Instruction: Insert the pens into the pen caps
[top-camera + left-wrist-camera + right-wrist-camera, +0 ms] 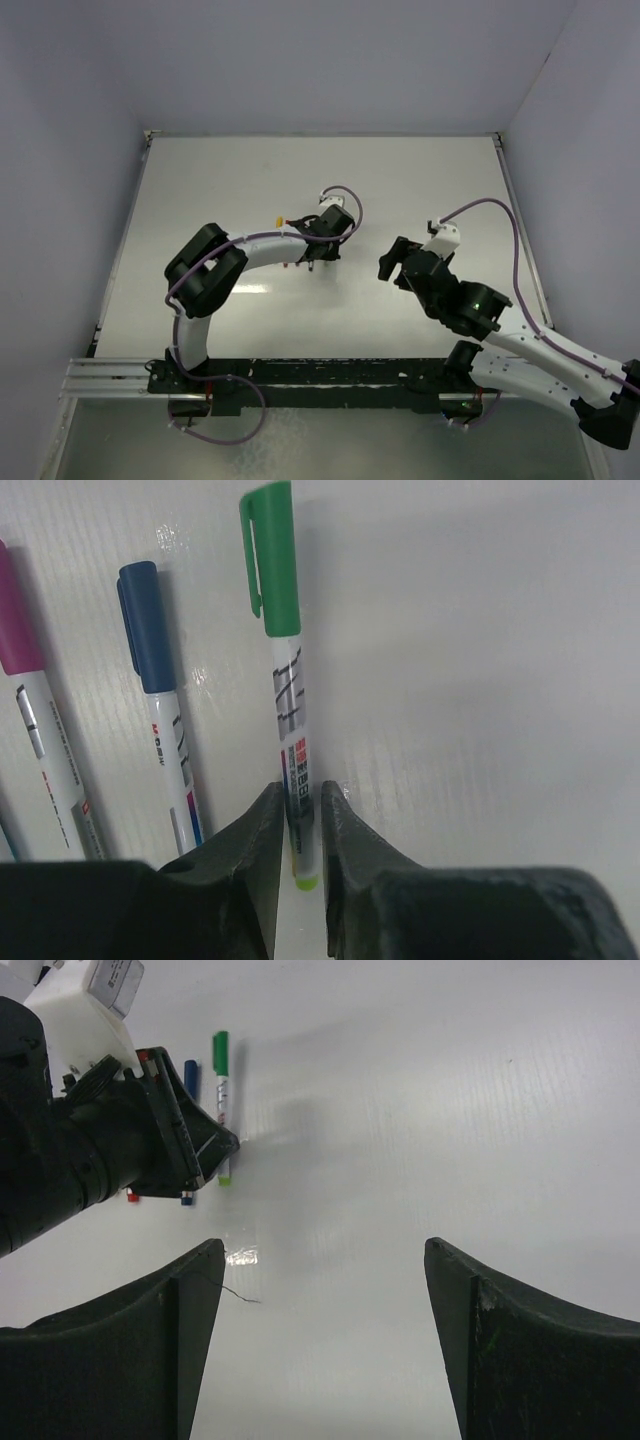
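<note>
**Figure.** We are looking at a white table from above and from both wrists. The left gripper, a black two-finger claw, is hanging low near the middle of the table. Its fingers are standing only narrowly apart, one on each side of the tail end of a green-capped white plastic marker pen. We are seeing a thin sliver of table between one finger and the barrel, yet we cannot tell whether the claw is pressing the pen or merely flanking it. The pen is lying flat on the table, and its clip-bearing green plastic cap is sitting on the end pointing away from the claw. Just beside it, and roughly parallel, a dark-blue-capped white marker pen is lying on the table. A magenta-capped white marker pen is lying next to that one, partly cut off by the edge of the left wrist view. The right gripper, a matching black claw, is hovering over the table nearer the right edge, well apart from the pens. Its jaws are gaping wide, and we are finding nothing between them.
</note>
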Controlling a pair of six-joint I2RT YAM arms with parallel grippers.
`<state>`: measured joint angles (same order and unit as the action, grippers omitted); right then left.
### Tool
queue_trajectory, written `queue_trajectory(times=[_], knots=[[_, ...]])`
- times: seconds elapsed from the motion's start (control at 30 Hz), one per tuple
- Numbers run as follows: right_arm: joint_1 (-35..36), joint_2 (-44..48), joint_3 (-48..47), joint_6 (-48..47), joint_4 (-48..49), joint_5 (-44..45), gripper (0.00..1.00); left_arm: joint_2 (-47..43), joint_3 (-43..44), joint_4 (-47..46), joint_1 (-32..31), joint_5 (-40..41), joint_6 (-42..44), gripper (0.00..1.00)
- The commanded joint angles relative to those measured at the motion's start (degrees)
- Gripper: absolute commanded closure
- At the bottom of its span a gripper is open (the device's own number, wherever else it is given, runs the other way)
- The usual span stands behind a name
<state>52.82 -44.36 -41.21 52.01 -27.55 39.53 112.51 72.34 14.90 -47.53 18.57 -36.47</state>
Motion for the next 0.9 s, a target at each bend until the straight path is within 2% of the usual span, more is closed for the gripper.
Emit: queue_trajectory(times=[0.0,0.13,0.5,0.73,0.87], knots=[[-0.04,-0.14,0.41,1.28,0.23,1.75,0.17,0.87,1.66,1.09,0.42,-0.03,-1.91,0.74],[0.0,-0.89,0.67,1.4,0.5,1.43,0.17,0.91,1.25,1.29,0.42,-0.2,-2.86,0.68],[0.0,-0.39,1.05,2.68,-0.48,4.01,0.17,-2.67,2.3,0.31,0.43,-1.46,-1.5,0.63],[-0.02,0.32,0.49,4.47,-3.4,7.4,0.16,-11.16,2.76,0.48,0.44,-1.52,0.98,0.6],[0.0,0.6,-0.6,6.3,-7.63,10.03,0.14,-18.89,-1.04,-3.37,0.43,-3.6,3.52,0.59]])
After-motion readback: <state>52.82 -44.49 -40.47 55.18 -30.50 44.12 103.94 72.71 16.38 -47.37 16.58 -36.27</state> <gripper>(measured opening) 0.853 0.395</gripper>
